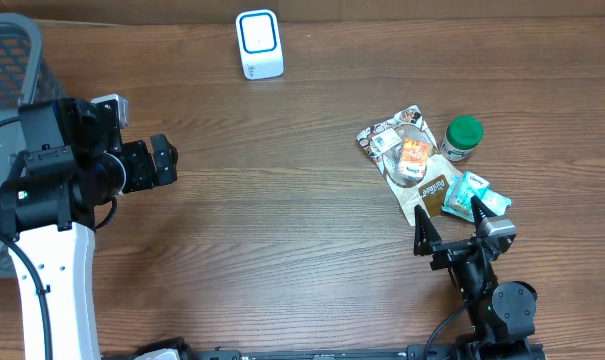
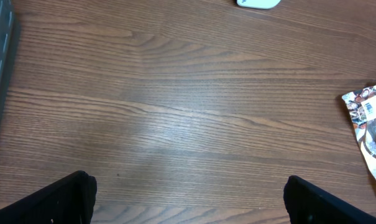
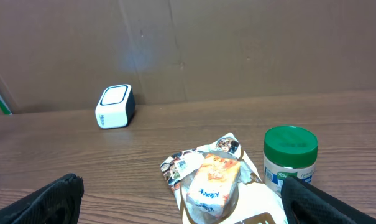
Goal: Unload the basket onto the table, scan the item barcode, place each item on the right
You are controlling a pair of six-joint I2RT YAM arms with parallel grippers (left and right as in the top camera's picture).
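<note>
Scanner [image 1: 259, 44] well apart from snack pouch [image 1: 412, 160]

This looks like a robotics lab bench set up as a mock shop checkout. A brown wood-grain table [image 1: 282, 200] stands against a plain brown cardboard wall [image 3: 237, 50], and a white-and-black robot arm [image 1: 52, 250] and a black robot arm [image 1: 492, 300] are mounted at it. The shop side shows in a small white box-shaped barcode scanner [image 1: 259, 44] with a blue-ringed window and a grey plastic mesh basket [image 1: 7, 60]. There are also packaged groceries: a printed foil snack pouch [image 1: 407, 160], a green-lidded white jar [image 1: 464, 138] and a teal packet [image 1: 474, 196].
</note>
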